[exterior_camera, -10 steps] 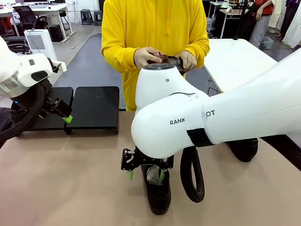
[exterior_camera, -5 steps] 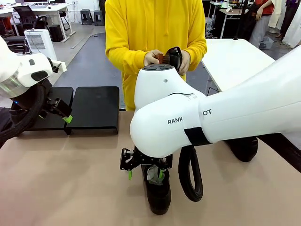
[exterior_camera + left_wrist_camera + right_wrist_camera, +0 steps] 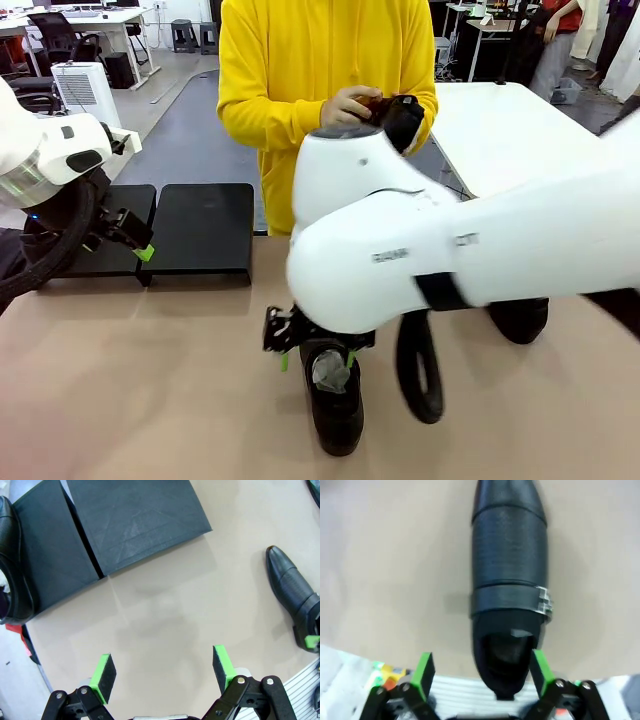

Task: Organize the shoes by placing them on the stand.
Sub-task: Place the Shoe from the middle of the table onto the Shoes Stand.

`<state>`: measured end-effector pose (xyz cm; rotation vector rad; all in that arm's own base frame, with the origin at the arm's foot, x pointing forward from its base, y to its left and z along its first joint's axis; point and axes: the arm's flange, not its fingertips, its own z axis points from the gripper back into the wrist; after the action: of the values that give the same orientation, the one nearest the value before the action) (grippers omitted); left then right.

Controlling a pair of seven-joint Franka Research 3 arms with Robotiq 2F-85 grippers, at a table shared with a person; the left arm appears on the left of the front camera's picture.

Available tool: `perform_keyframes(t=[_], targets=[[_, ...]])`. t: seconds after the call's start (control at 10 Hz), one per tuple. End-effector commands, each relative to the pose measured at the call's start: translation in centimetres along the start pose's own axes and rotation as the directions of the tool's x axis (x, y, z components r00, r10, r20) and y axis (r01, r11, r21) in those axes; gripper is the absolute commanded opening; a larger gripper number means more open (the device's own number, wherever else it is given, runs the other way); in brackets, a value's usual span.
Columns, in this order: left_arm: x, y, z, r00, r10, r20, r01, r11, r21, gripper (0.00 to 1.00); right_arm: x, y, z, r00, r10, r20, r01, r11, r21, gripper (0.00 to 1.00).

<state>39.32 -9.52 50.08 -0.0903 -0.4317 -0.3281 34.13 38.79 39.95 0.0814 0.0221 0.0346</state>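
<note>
Right gripper, jaws wide, straddles the heel of a shoe well apart from the stand; it is rising away from the shoe. Left gripper hangs wide open near the stand.

surface: tan table | on it: black stand, shoe

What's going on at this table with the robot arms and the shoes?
The right gripper sits low over a black shoe on the table, jaws open on either side of its heel, not gripping. The left gripper hangs open above the table beside the black stand. Across the table, a person's hands hold another shoe.
</note>
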Motion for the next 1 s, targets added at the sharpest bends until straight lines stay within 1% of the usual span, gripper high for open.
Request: perform_keyframes(t=[0.0, 0.1, 0.2, 0.3, 0.4, 0.5, 0.6, 0.7, 0.8, 0.9], targets=[[-0.9, -3.7, 0.2, 0.999, -0.039, 0.018, 0.039, 0.998, -0.039, 1.0, -2.0, -7.3, 3.9, 0.984, -0.123, 0.13, 0.122, 0.992, 0.015, 1.0], [-2.2, -7.3, 0.6, 0.998, -0.053, 0.031, 0.054, 0.998, -0.037, 1.0, -2.4, -10.3, 4.8, 0.969, -0.207, 0.137, 0.2, 0.978, 0.061, 1.0], [-3.5, -10.4, 1.1, 1.0, 0.005, -0.009, -0.006, 0.993, -0.118, 1.0, -2.4, -12.8, 5.0, 0.945, -0.298, 0.136, 0.288, 0.954, 0.085, 1.0], [-4.5, -12.8, 1.3, 0.995, 0.063, -0.082, -0.078, 0.979, -0.186, 1.0, -2.0, -15.0, 4.7, 0.917, -0.385, 0.105, 0.377, 0.922, 0.088, 1.0], [-5.0, -15.6, 0.5, 0.969, 0.147, -0.2, -0.197, 0.944, -0.264, 1.0, -1.7, -16.2, 4.2, 0.902, -0.425, 0.075, 0.418, 0.904, 0.089, 1.0], [-5.5, -17.7, 0.3, 0.959, 0.119, -0.256, -0.199, 0.928, -0.314, 1.0, -1.3, -17.1, 3.4, 0.884, -0.465, 0.047, 0.461, 0.884, 0.076, 1.0], [-6.1, -19.0, 0.5, 0.963, 0.1, -0.251, -0.18, 0.929, -0.322, 1.0, -1.0, -17.9, 2.4, 0.868, -0.497, 0.004, 0.495, 0.866, 0.072, 1.0], [-5.8, -17.5, 0.8, 0.986, 0.067, -0.15, -0.106, 0.955, -0.275, 1.0, -0.9, -18.2, 1.6, 0.845, -0.533, -0.048, 0.535, 0.843, 0.057, 1.0], [-6.8, -19.3, 0.4, 0.967, 0.072, -0.246, -0.148, 0.94, -0.308, 1.0, -1.3, -18.9, 3.0, 0.892, -0.45, 0.052, 0.447, 0.893, 0.06, 1.0], [-6.8, -19.3, 0.4, 0.967, 0.072, -0.246, -0.148, 0.94, -0.308, 1.0, -1.3, -18.9, 3.0, 0.892, -0.45, 0.052, 0.447, 0.893, 0.06, 1.0]])
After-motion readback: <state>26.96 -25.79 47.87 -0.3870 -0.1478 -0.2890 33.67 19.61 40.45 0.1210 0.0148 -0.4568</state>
